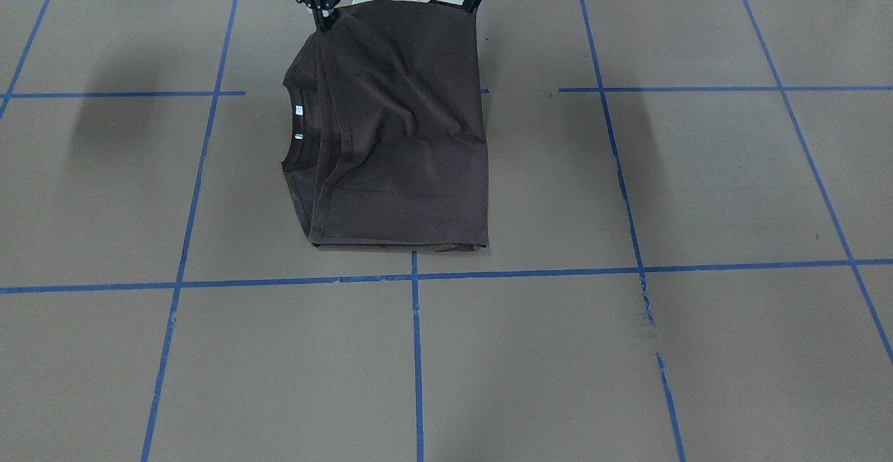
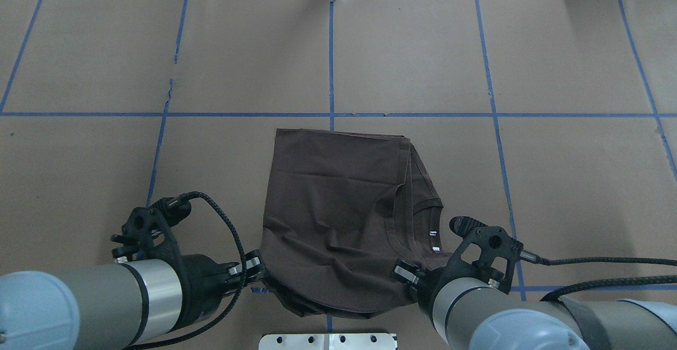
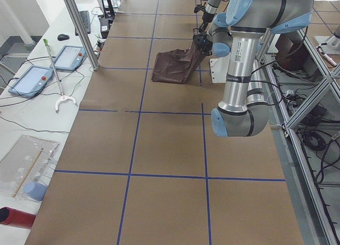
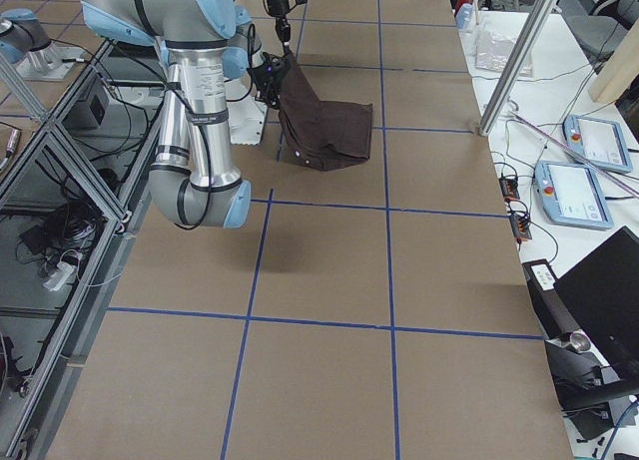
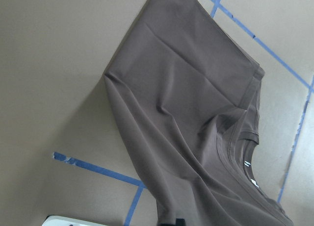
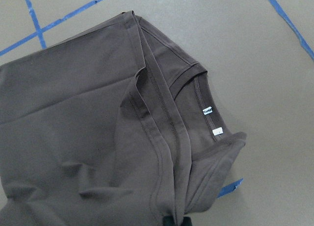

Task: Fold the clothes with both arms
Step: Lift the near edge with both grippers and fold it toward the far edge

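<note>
The T-shirt (image 1: 404, 127) is matt, soft knit cloth. The table (image 2: 423, 48) wears matt brown paper, lined with smooth blue tape (image 2: 331, 64). My left arm (image 2: 143, 297) and right arm (image 2: 465, 302) are satin grey metal tubes with glossy pale-blue plastic caps (image 2: 31, 313) and braided black cables (image 2: 592, 260)

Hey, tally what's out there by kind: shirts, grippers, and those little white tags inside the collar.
T-shirt: 1
Grippers: 2, left gripper and right gripper
White tags: 2
Total: 5
</note>
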